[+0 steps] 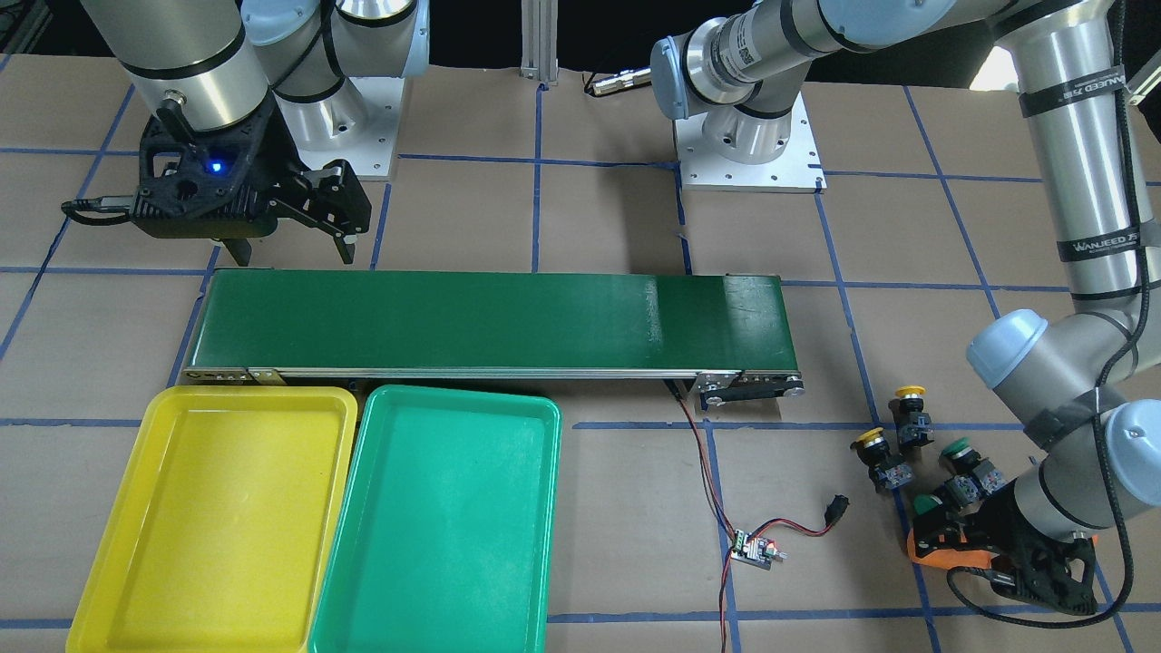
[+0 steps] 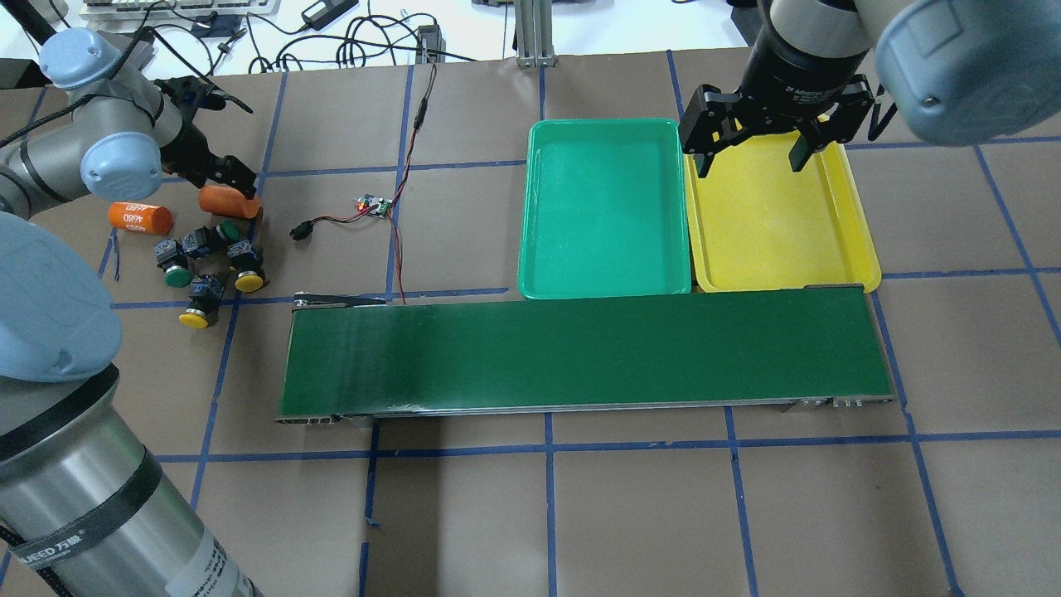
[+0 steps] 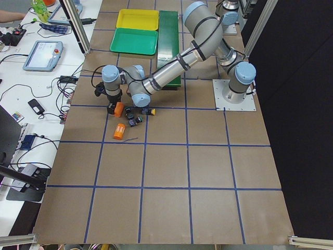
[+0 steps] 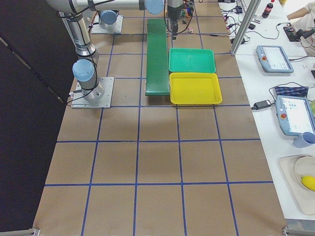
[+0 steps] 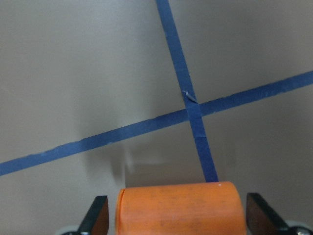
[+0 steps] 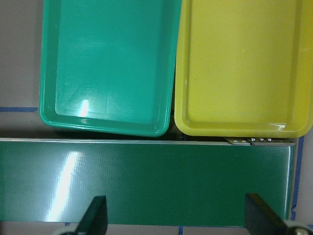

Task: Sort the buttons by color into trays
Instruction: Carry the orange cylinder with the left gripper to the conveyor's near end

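Observation:
Four buttons lie clustered on the brown table: two yellow-capped [image 2: 249,280] [image 2: 195,317] and two green-capped [image 2: 176,276] [image 2: 234,230]. Just past them my left gripper [image 5: 178,218] is open, its fingers straddling an orange cylinder [image 2: 230,201] with small gaps on both sides. The teal tray [image 2: 605,207] and the yellow tray [image 2: 771,224] sit side by side, both empty. My right gripper [image 2: 750,166] hangs open and holds nothing, above the far end of the conveyor belt [image 2: 580,352] next to the yellow tray.
A second orange cylinder [image 2: 139,217] marked 4680 lies left of the buttons. A small circuit board [image 2: 375,205] with red and black wires sits between the buttons and the teal tray. The long belt runs along the trays' near edges.

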`<act>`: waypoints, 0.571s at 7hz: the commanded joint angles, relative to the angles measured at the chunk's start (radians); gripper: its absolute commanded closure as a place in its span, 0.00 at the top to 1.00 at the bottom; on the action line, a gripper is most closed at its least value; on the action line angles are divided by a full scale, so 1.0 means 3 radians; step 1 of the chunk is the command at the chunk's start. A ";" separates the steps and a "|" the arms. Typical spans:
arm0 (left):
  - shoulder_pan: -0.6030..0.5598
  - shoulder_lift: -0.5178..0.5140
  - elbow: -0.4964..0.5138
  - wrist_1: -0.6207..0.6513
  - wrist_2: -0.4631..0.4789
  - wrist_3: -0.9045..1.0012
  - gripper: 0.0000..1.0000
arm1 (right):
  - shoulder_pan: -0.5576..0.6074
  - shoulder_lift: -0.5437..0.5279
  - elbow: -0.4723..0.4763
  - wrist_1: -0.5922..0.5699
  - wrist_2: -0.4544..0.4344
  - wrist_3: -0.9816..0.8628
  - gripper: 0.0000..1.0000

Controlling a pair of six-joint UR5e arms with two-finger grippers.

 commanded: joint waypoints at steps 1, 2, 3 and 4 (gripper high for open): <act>0.0000 -0.0049 0.0001 0.0000 0.0017 0.0006 1.00 | -0.0019 -0.0013 -0.0002 -0.0011 -0.0004 -0.0009 1.00; 0.0000 -0.0065 0.0001 0.0000 -0.0014 -0.0004 1.00 | -0.0009 -0.0023 -0.0013 -0.0001 -0.0004 -0.0004 1.00; 0.0000 -0.0065 0.0006 -0.0010 -0.0014 -0.0015 0.83 | -0.0019 -0.0028 -0.0028 0.0005 -0.0004 -0.0004 1.00; 0.0000 -0.0060 0.0006 -0.0020 -0.0019 -0.0020 0.01 | -0.0004 -0.0034 -0.0033 0.0005 -0.0004 0.0002 1.00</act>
